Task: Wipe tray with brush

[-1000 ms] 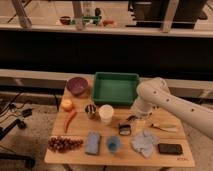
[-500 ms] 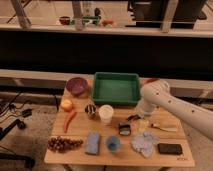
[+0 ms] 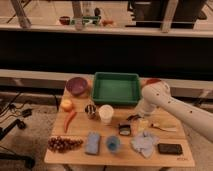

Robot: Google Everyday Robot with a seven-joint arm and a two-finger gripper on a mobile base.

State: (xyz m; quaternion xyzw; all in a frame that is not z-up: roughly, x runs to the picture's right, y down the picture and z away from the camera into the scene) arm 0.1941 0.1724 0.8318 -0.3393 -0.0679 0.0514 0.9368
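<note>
The green tray (image 3: 116, 90) stands at the back middle of the wooden table, with nothing inside it. My white arm reaches in from the right, and its gripper (image 3: 138, 114) points down at the table just right of the tray's front right corner. A slim dark shape at the fingertips looks like the black brush (image 3: 131, 119), lying on the table. The gripper appears open and I cannot make out a grip on the brush.
A purple bowl (image 3: 76, 85) sits left of the tray, and an orange bowl (image 3: 150, 81) shows behind my arm. In front are a white cup (image 3: 105, 113), metal cup (image 3: 90, 110), beige stick tool (image 3: 165, 127), blue cloth (image 3: 144, 142), phone (image 3: 170, 148), sponge (image 3: 92, 142), grapes (image 3: 62, 144), carrot (image 3: 69, 119) and apple (image 3: 66, 104).
My arm has dipped slightly toward the table beside the tray. Nothing on the table has moved.
</note>
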